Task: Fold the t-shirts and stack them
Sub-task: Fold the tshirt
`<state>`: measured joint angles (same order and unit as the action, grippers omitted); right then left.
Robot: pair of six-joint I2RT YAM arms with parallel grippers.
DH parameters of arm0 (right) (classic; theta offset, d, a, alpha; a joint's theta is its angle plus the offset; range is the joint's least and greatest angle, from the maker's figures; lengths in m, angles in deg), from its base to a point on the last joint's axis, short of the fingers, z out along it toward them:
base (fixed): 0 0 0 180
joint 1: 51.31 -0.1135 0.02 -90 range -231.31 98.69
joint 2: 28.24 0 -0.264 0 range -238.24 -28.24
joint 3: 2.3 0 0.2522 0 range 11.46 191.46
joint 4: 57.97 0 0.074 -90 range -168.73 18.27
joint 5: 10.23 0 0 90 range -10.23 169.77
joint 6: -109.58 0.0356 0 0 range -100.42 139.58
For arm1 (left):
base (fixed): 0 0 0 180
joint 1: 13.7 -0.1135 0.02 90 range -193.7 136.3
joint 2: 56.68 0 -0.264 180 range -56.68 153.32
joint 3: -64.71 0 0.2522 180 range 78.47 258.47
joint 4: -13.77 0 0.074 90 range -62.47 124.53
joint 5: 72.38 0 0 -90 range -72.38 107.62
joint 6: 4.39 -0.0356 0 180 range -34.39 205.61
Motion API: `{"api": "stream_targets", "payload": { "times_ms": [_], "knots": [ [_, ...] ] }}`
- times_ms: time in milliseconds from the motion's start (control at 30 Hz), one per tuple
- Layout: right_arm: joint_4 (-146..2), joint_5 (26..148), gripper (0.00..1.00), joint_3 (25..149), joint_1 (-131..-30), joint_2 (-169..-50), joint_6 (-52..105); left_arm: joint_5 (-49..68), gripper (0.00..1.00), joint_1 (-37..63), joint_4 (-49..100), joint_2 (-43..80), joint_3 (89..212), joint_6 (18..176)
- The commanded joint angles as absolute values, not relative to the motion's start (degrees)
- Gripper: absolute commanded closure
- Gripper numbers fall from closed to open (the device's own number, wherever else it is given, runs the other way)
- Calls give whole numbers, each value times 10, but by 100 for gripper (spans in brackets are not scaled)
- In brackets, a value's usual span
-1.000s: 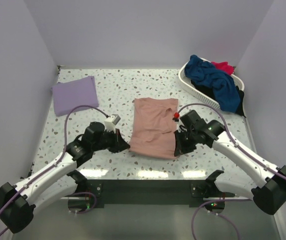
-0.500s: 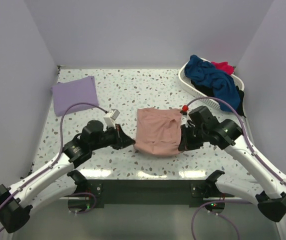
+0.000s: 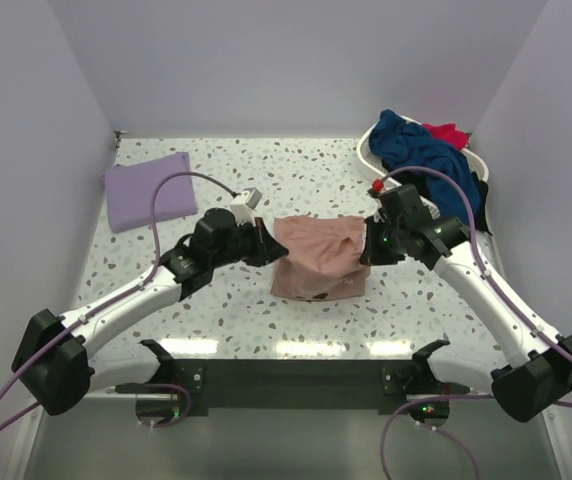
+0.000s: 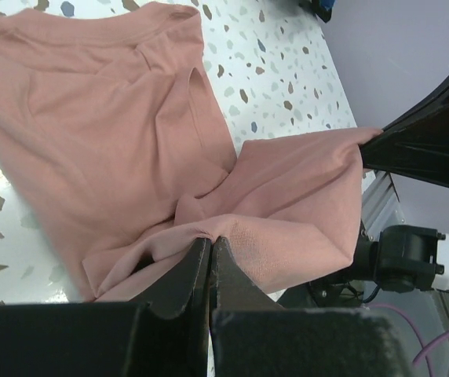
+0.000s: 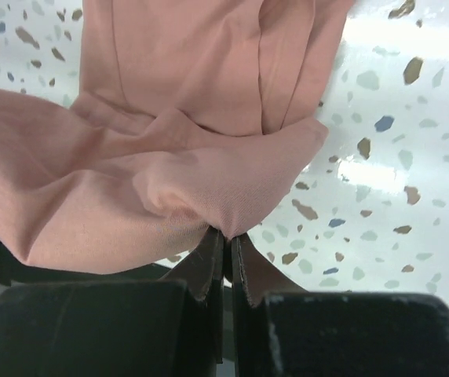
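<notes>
A dusty-pink t-shirt is at the table's middle, its near edge lifted and carried over its far part. My left gripper is shut on the shirt's left corner; in the left wrist view the gripper pinches a pink fold. My right gripper is shut on the right corner; in the right wrist view the gripper pinches pink cloth. A folded lavender t-shirt lies at the far left. Navy, red and black shirts fill the basket.
A white slatted laundry basket stands at the far right corner by the wall. The speckled table is walled on three sides. The right arm's link shows in the left wrist view.
Both grippers have lifted the pink shirt's near edge and carried it away from the bases toward the far edge, so the shirt is doubling over itself. The lavender shirt and basket are unmoved.
</notes>
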<state>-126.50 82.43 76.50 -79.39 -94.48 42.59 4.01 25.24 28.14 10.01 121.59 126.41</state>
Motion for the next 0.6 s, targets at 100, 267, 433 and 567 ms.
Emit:
{"api": "stream_targets", "payload": {
  "times_ms": [100, 267, 433, 567],
  "knots": [
    [-1215, 818, 100, 819, -768, -973, 386, 33, 100, 230, 226, 124, 1263, 1242],
    [-1200, 822, 100, 837, -752, -1010, 372, 20, 100, 209, 215, 145, 1270, 1238],
    [-1183, 829, 100, 856, -738, -1039, 362, -10, 100, 184, 194, 174, 1271, 1239],
    [-1175, 835, 100, 868, -722, -1061, 355, -16, 100, 172, 179, 195, 1281, 1237]
  ]
}}
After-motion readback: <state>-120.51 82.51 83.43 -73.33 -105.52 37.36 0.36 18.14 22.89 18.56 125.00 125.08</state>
